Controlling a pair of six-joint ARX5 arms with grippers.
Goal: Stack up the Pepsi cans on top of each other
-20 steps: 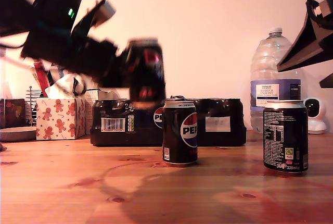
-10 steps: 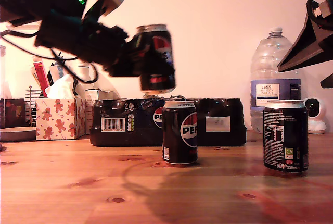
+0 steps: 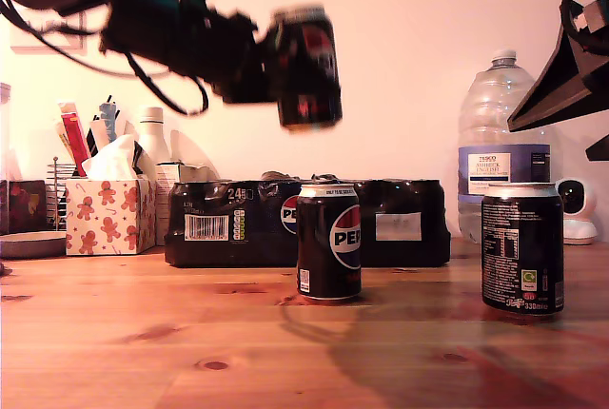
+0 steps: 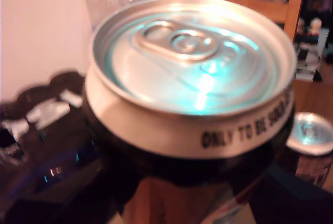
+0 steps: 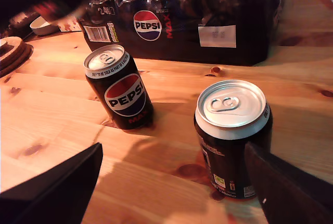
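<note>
My first gripper (image 3: 271, 67) squeezes a can (image 3: 306, 67) high in the exterior view's upper middle, above the standing can (image 3: 329, 242), ready to stack; my second gripper (image 5: 171, 182) waits wide apart

One can (image 3: 306, 67) aloft upper centre of the exterior view; second can (image 3: 329, 241) centre on table (image 3: 143, 342); third can (image 3: 521, 248) right; pack (image 3: 228, 223) behind.

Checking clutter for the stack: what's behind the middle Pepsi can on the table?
Behind the middle Pepsi can sits the shrink-wrapped 24-pack, its logo partly covered by the can. What lies behind the pack is the wall.
</note>
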